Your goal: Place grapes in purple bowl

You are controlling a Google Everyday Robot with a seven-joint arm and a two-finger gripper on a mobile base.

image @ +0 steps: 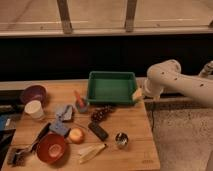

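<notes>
no readable text, no labels, no numbers

Wooden table — tray, grapes, purple bowl, cup on it — gripper beside tray.

Dark grape bunch lies on the wooden tabletop, just before the green plastic tray. Round purple bowl stands far left; tool at tray's right edge.

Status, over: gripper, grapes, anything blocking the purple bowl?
Gripper by green tray right edge, away from the grapes. Grapes on table, in front of tray. Purple bowl far left, white cup just in front of it.
</notes>
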